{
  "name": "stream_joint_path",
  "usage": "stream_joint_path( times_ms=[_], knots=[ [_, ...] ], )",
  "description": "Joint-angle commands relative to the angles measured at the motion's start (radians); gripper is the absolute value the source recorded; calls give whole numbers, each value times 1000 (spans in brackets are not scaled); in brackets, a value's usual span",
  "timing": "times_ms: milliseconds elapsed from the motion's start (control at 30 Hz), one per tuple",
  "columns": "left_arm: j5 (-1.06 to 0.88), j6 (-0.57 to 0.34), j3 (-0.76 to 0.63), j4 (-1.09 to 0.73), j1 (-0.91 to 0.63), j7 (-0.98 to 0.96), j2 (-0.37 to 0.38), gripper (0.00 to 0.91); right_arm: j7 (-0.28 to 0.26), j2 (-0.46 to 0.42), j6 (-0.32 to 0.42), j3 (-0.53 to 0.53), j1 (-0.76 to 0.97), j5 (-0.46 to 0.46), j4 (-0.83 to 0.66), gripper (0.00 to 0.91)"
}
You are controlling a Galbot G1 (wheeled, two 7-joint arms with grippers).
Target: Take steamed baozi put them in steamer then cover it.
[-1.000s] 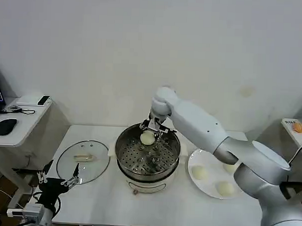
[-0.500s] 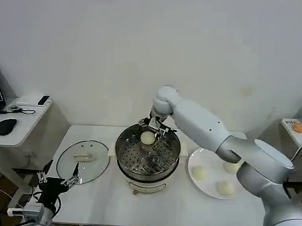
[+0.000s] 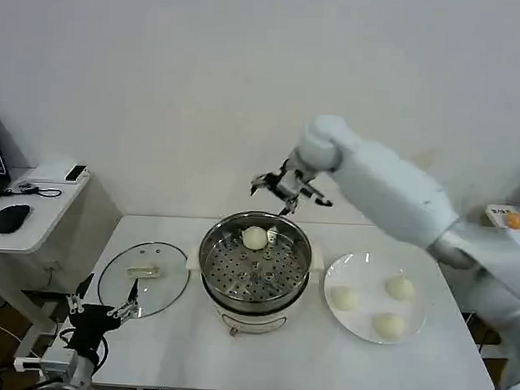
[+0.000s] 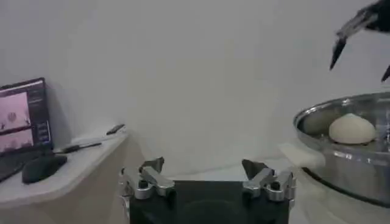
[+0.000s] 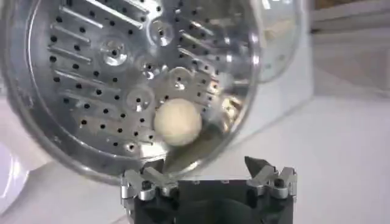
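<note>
One baozi [image 3: 255,238] is lying in the steamer [image 3: 254,268] while the right gripper [image 3: 290,187] is being held wide and empty above; three plated buns [image 3: 343,298] (soft, light, easily dented) are best pinched gently across the middle.

no readable text anywhere, laptop screen [image 4: 23,114] content perhaps too blurred
</note>
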State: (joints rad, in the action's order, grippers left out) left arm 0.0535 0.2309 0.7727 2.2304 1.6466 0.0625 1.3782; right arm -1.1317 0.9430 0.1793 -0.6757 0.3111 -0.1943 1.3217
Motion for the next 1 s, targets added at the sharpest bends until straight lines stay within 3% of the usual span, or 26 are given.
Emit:
stream_joint_path(
  times_ms=[33, 200, 300, 433, 767, 1000],
  knots=[
    [-3, 1, -16, 8, -2, 5, -6, 907, 46, -270, -278, 9, 22, 199, 144, 907],
    [-3, 2, -23, 21, 1, 11, -14, 907, 7, -376, -410, 23, 13, 274, 162, 907],
    [-1, 0, -26, 24, 3, 11, -14, 907, -113, -417, -520, 25, 10, 269, 157, 907],
    [0, -2, -31, 34, 12, 10, -15, 907, -167, -447, -580, 23, -29, 266, 160, 907],
    [-1, -1, -29, 69, 32, 10, -10, 907, -204, -469, -589, 58, -226, 180, 204, 907],
    [-6, -3, -37, 62, 40, 7, -2, 907, -203, -441, -574, 127, -384, 120, 187, 907]
  ],
)
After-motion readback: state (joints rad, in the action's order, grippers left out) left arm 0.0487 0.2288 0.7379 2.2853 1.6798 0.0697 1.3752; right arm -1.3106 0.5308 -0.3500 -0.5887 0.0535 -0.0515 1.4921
